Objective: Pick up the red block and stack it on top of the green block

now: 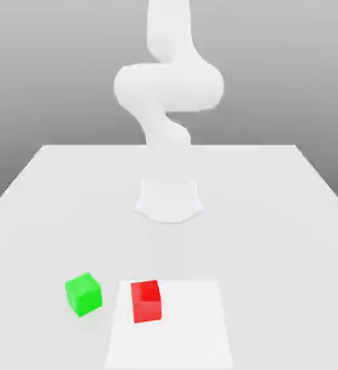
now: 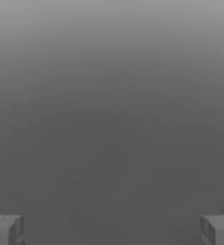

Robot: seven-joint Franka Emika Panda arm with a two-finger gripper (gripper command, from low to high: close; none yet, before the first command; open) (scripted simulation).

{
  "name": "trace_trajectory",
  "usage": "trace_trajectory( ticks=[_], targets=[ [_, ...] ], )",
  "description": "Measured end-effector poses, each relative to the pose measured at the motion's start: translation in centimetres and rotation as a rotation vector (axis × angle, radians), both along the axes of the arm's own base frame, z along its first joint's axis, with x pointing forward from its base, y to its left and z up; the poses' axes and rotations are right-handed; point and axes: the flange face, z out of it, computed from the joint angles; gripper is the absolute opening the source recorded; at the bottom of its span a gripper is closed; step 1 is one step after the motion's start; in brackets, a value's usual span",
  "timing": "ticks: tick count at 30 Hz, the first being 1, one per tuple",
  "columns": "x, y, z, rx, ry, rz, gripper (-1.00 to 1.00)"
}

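Gripper (image 2: 112, 229) spread wide, nothing between fingers (image 2: 6, 229), touching nothing.

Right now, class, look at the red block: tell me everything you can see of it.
The red block is a small plain bright-red cube with matte, unmarked faces. It sits flat and upright on the table, on a brighter white rectangular patch, near that patch's edge at the exterior view's left. The green block lies to its left in that view, apart from it. Nothing else touches it.
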Motion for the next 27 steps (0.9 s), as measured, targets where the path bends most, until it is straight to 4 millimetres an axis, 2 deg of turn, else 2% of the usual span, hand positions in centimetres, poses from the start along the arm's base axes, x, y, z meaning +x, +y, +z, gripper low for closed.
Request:
trace_trajectory(
  ticks=[4, 8, 12, 17, 19, 20, 27],
  targets=[
    [4.5, -0.7, -9.9, -0.079, 0.162, 0.003, 0.0],
    [6.6, -2.2, -19.9, -0.117, 0.32, 0.023, 0.0],
    [6.2, -3.7, -29.7, -0.116, 0.475, 0.061, 0.0],
    [3.0, -4.5, -40.3, -0.063, 0.642, 0.127, 0.0],
    [1.3, -4.4, -43.7, -0.029, 0.695, 0.157, 0.0],
    [0.9, -4.4, -44.8, -0.021, 0.706, 0.163, 0.0],
    [0.6, -4.4, -50.3, -0.013, 0.714, 0.168, 0.0]
  ],
)
